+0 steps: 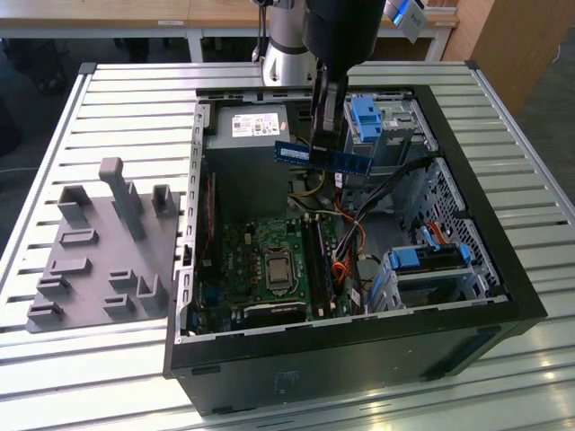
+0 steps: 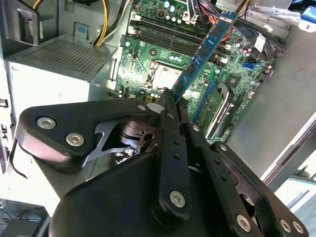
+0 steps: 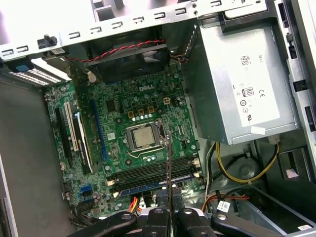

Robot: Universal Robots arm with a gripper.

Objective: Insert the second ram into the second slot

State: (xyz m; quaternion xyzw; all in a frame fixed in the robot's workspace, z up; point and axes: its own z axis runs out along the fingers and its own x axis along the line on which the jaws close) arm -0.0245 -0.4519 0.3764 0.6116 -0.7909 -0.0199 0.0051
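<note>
Holds the second ram pinched in the hand, fingers narrowed onto the stick near its mid-length. Hangs over the open computer case on the slatted bench, well above the motherboard and near the power supply. Carries the stick roughly level in the exterior view, long axis running from that view's left to its right, while the memory slots below run the other way; reads, then, as lying across them rather than along them, with nothing seated yet. Gives the blue face and chips of the second ram in the second wrist view, reaching out past the hand over the board. Gives the thin edge of the second ram in the first wrist view, a dark line crossing the memory slots beside the processor socket. Also catches there a blue strip in one slot, perhaps a stick already seated; cannot tell for sure.
</note>
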